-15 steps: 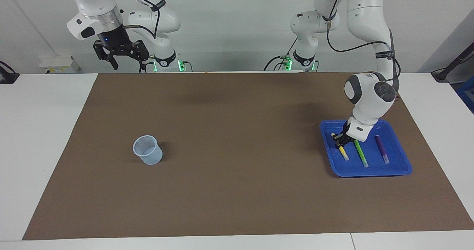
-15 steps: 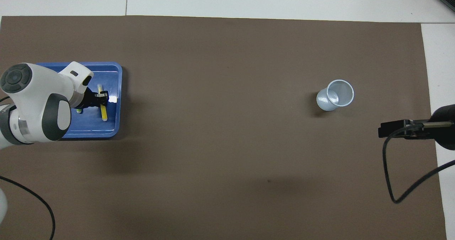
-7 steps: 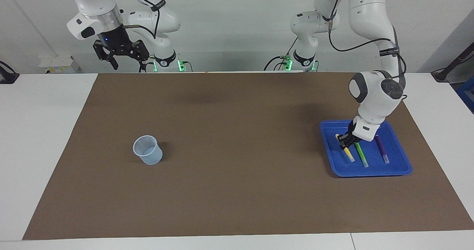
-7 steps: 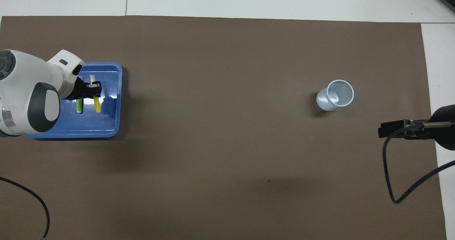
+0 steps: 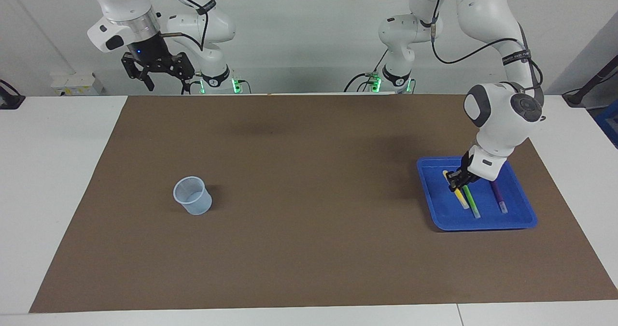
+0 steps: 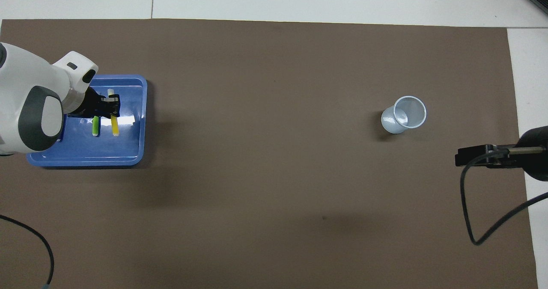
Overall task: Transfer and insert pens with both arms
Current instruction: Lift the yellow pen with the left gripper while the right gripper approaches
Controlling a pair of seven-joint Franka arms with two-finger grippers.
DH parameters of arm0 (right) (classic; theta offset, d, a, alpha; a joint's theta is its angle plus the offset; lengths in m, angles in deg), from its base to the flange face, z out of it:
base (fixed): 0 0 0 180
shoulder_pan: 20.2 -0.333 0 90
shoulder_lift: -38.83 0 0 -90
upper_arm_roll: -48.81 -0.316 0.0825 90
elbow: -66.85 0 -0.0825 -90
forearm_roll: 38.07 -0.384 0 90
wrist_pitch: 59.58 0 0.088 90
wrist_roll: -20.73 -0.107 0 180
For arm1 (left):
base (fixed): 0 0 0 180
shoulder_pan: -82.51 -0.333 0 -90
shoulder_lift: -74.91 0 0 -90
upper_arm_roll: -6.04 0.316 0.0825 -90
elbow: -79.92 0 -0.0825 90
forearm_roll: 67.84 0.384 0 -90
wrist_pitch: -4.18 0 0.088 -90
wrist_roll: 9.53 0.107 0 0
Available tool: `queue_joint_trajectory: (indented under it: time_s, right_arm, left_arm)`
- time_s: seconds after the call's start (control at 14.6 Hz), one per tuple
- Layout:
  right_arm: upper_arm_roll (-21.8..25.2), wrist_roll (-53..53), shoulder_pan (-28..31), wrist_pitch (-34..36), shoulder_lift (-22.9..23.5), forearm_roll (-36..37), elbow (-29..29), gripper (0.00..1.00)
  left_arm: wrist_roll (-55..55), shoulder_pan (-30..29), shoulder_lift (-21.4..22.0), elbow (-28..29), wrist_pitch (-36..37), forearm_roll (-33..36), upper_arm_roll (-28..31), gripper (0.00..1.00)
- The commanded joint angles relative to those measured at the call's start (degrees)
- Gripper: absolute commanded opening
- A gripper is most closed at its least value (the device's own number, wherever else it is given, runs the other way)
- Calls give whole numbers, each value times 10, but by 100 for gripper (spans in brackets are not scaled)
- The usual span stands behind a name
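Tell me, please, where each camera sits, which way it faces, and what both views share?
Facing view: high across the table, looking at the robots; both arms whole, left gripper shut on the yellow pen, right gripper waiting raised.
Overhead view: above the robots' end, looking steeply down; left wrist, right gripper tip.
Shared: blue tray, cup, half a turn apart.

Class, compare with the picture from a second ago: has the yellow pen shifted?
Yes. The yellow pen, gripped by the left gripper, now hangs above the blue tray.
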Motion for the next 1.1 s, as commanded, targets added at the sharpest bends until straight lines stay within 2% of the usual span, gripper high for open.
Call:
queue_joint_trajectory:
  time_s: [0.0,0.21,0.34,0.48,0.76,1.03]
  right_arm:
    - [0,14,1,-11,-16,-60,29,100]
    - [-6,8,-8,-31,-22,-81,41,100]
    - [-7,-3,-36,-59,-19,-89,47,100]
    - [-7,-26,-57,-88,-17,-110,60,100]
    - [-7,-126,-95,-130,-13,-130,71,100]
    - [-7,-202,-111,-182,-9,-176,90,100]
  left_arm:
    - [-12,6,17,6,37,-58,5,0]
    - [-122,13,22,5,88,-80,-3,0]
    - [-213,25,33,6,114,-127,-5,0]
    - [-288,41,41,7,135,-142,-6,0]
    - [-329,53,50,8,178,-235,-6,0]
    - [-443,94,63,8,183,-251,-6,0]
